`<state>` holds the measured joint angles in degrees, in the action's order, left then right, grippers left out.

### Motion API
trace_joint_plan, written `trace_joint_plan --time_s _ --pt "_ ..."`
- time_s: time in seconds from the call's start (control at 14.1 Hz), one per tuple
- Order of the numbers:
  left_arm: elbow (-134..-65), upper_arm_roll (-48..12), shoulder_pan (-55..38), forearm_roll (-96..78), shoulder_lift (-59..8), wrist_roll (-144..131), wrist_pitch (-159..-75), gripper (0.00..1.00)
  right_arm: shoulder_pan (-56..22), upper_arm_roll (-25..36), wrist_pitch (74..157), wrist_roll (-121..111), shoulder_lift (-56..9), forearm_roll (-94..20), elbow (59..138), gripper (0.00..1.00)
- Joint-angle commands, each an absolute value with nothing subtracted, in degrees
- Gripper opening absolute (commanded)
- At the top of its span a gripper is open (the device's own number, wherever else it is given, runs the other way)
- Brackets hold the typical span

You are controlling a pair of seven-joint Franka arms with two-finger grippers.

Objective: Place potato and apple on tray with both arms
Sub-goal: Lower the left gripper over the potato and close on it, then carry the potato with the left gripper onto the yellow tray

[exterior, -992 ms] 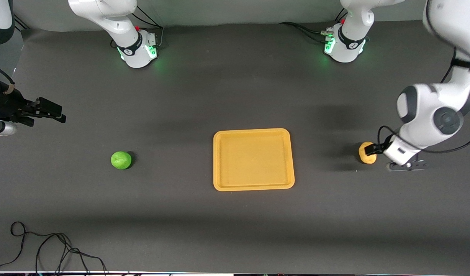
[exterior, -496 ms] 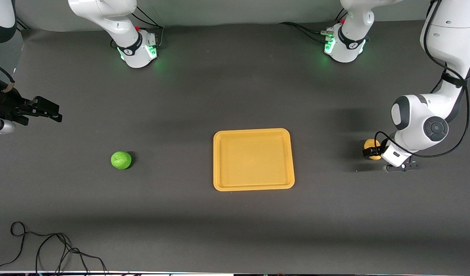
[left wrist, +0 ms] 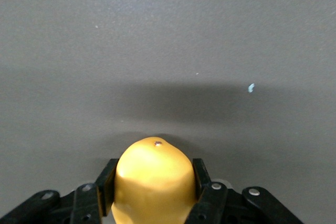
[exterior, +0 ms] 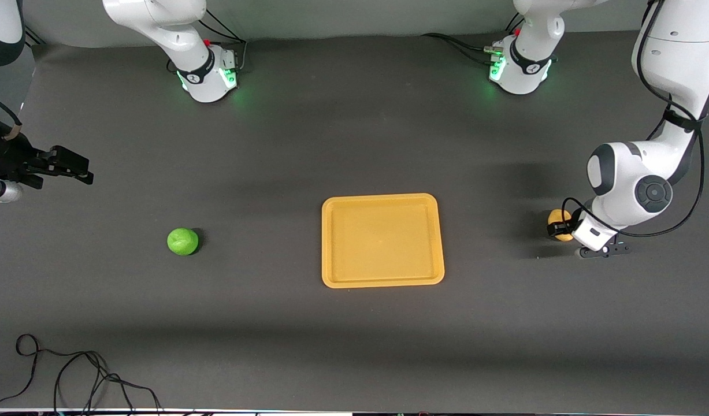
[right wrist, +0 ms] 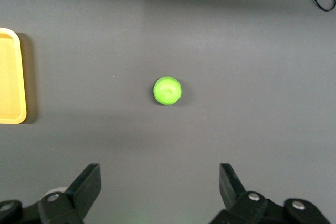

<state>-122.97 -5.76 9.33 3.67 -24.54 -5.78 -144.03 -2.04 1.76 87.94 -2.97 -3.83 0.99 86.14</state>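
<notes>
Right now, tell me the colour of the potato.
Yellow-tan, clearest in the left wrist view: the potato.

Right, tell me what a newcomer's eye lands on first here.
The bare orange-yellow tray in the middle of the dark table. Toward the left arm's end, the left gripper is shut on the potato. Toward the right arm's end lies the green apple, with the open right gripper above the table.

We see two white jointed arms with black bands, bases glowing green, black cables looping along them, and black two-finger hands studded with small silver screws.
</notes>
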Motion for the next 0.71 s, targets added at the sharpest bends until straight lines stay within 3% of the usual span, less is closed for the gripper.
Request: trace_joint_plan --time_s 0.0,0.28,0.64 --pt "-119.82 -7.29 5.91 3.52 -21.37 -12.01 -138.12 0.21 -2.29 2.02 88.07 -1.84 -3.34 1.23 86.57 1.00" --pt "-105.85 -8.26 -5.51 3.60 -20.74 -30.54 -118.07 0.21 -1.94 2.11 87.98 -1.76 -3.43 -0.43 86.57 1.00" --pt "-99.95 -8.35 -19.31 3.52 -24.06 -51.65 -117.51 0.21 -1.93 2.20 86.40 -1.93 -3.43 -0.62 86.13 0.99"
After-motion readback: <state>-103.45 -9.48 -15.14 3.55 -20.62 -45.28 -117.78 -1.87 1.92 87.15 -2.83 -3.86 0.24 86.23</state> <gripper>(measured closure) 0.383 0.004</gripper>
